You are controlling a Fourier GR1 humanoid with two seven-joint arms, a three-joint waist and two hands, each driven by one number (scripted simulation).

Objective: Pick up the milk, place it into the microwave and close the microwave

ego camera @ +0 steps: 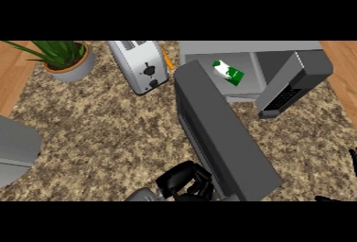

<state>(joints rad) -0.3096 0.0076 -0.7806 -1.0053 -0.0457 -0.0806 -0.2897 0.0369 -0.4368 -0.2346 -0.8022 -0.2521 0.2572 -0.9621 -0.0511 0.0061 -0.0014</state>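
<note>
Milk (229, 73), a green-and-white carton, is seen lying inside the grey boxy microwave (209, 51), door (225, 137) open. Left robot hand (182, 180) is curled, empty, over speckled granite tabletop (105, 127); right robot hand's (352, 156) state cannot be told.

A kitchen, by the look of it: speckled granite counter (105, 132) edged with wood, a chrome toaster (141, 66) at the far side, a potted plant (63, 59) far left, and a grey microwave (244, 52) far right with its door (296, 82) swung open.
</note>
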